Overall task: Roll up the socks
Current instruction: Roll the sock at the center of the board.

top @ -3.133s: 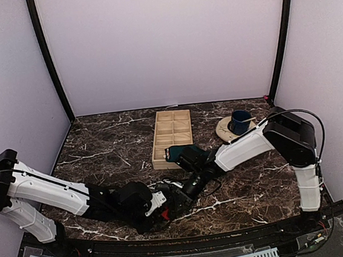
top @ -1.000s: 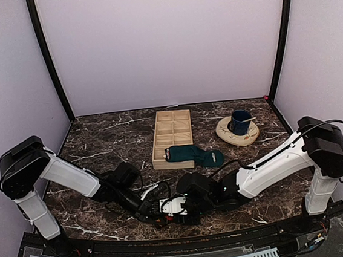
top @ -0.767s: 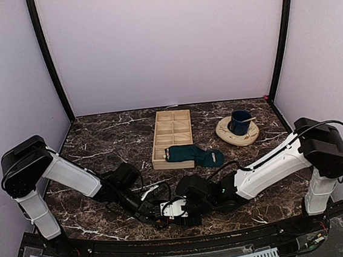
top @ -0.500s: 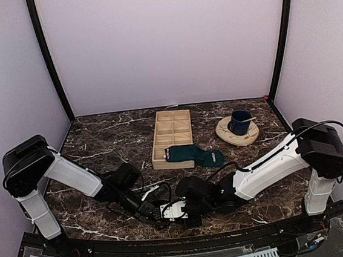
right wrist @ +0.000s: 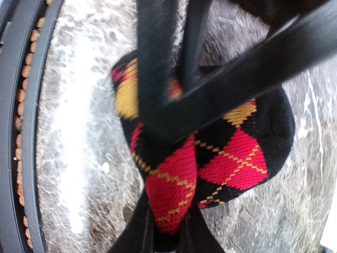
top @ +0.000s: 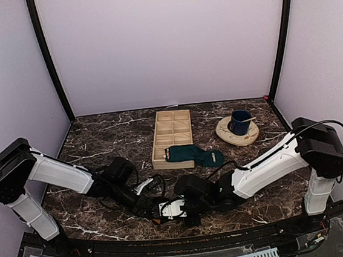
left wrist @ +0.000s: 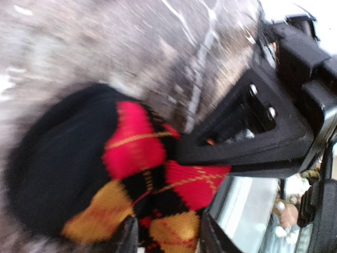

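rolling the argyle sock (right wrist: 237,158), middle of the frame
the right gripper (right wrist: 167,232) is pinching its red tip; the left gripper (left wrist: 168,238) is opening around it. next it probably needs tucking tight.

argyle sock (right wrist: 231,153) bunched into a lump at front; teal sock (top: 192,155) lies flat, well behind it.

Soft, even light; left wrist view smeared by motion, right wrist view sharper.
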Controlling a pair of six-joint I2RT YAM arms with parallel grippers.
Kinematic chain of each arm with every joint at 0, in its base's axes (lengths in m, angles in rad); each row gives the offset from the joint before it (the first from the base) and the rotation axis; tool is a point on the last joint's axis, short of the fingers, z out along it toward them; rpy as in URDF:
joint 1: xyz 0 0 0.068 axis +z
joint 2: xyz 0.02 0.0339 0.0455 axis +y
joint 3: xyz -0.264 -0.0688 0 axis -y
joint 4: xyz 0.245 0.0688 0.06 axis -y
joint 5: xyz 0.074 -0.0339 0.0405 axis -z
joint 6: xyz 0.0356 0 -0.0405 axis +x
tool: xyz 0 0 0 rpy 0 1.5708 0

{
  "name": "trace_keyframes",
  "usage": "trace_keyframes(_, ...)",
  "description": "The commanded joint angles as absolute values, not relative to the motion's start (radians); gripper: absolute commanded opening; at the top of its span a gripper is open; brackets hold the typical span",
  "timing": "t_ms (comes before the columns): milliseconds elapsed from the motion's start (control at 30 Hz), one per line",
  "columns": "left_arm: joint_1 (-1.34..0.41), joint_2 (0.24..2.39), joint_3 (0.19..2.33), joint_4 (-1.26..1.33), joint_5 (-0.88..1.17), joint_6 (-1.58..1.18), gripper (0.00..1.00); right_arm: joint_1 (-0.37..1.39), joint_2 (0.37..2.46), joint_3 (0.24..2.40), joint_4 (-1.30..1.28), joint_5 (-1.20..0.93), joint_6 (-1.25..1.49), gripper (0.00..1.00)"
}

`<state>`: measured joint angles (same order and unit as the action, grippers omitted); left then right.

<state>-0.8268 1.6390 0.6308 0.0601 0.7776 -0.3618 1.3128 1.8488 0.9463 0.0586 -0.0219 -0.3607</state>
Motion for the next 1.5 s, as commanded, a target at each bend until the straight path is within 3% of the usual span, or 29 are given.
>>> trace_keyframes(0, -0.796, 1.549, 0.606, -0.067, 0.578, -0.372, 0.46, 1.298, 1.892, 0.967, -0.006, -0.065, -0.286, 0.04)
trace_keyframes(300, -0.792, 1.433, 0.611, -0.102, 0.490, -0.409, 0.49, 1.267, 1.927, 1.056, -0.083, -0.172, -0.145, 0.03)
trace_keyframes(700, -0.802, 1.168, 0.512, -0.065, 0.180, -0.494, 0.47, 1.211, 1.994, 1.221, -0.256, -0.377, -0.058, 0.03)
trace_keyframes(1167, -1.055, 1.070, 0.437, -0.013, -0.181, -0.512, 0.39, 1.158, 2.058, 1.329, -0.384, -0.508, -0.035, 0.02)
trace_keyframes(1467, -1.175, 0.979, 0.375, 0.031, -0.280, -0.468, 0.38, 1.132, 2.091, 1.385, -0.439, -0.563, -0.026, 0.02)
